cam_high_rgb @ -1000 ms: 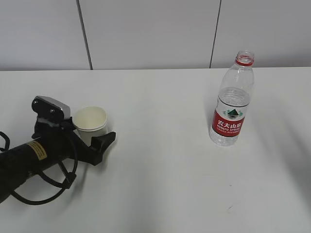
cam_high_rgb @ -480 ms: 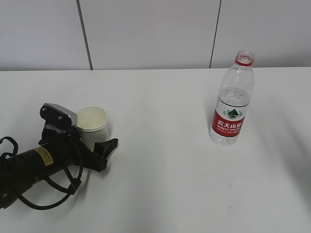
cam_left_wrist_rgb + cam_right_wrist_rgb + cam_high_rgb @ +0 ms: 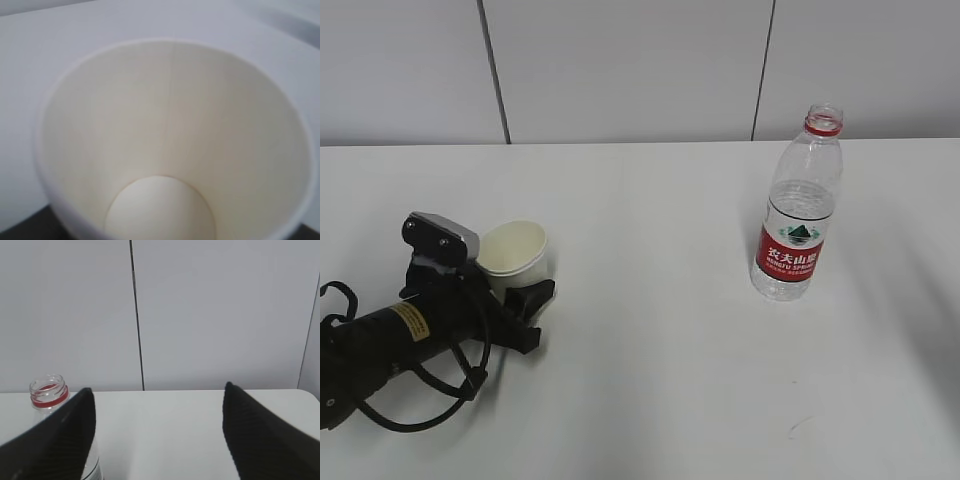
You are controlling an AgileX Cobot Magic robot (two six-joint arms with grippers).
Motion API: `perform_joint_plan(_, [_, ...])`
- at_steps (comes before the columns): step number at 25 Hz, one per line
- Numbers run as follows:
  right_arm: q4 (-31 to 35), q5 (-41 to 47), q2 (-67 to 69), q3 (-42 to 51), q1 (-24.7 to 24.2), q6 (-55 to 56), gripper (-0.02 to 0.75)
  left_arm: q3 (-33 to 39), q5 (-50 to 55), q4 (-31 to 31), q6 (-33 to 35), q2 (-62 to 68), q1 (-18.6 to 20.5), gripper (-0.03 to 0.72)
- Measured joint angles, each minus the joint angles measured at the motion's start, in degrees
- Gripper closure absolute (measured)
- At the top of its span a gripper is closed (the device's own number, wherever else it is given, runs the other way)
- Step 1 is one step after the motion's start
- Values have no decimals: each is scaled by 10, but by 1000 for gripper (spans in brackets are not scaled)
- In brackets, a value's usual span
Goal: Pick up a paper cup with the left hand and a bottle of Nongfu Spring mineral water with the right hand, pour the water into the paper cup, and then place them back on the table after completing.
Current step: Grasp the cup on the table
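Observation:
The paper cup is white and empty and leans slightly to the left on the white table at the left. My left gripper, on the black arm with the yellow label, is closed around its lower wall; one black finger shows in front. In the left wrist view the cup fills the frame, showing its dry bottom. The Nongfu Spring bottle stands upright at the right, uncapped, with a red label and clear water inside. My right gripper is open; the bottle stands behind its left finger.
A white panelled wall runs along the table's far edge. The table between cup and bottle is bare white surface. The right arm does not show in the exterior view.
The left gripper's front finger has closed in against the cup. The cup has shifted slightly right and tipped. The bottle has not moved.

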Motion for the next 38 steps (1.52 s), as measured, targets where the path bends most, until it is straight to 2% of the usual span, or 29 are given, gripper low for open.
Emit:
perform_joint_plan(10, [0, 0, 5, 0, 0, 0, 151, 0, -1, 4, 0, 0, 0, 298])
perform_joint_plan(17, [-21, -4, 77, 0, 0, 38, 151, 1, -2, 11, 0, 0, 0, 299])
perform_joint_plan(20, [-85, -41, 119, 0, 0, 64, 151, 1, -3, 13, 0, 0, 0, 299])
perform_joint_plan(23, [-175, -103, 167, 0, 0, 73, 151, 1, -4, 15, 0, 0, 0, 299])
perform_joint_plan(25, [-208, -138, 205, 0, 0, 74, 151, 1, -4, 16, 0, 0, 0, 299])
perform_joint_plan(30, [-225, -191, 286, -1, 0, 85, 151, 1, -4, 16, 0, 0, 0, 300])
perform_joint_plan(34, [-225, -274, 341, -3, 0, 89, 151, 3, -5, 17, 0, 0, 0, 300])
perform_joint_plan(38, [-218, -292, 390, -8, 0, 94, 151, 3, -5, 17, 0, 0, 0, 300])
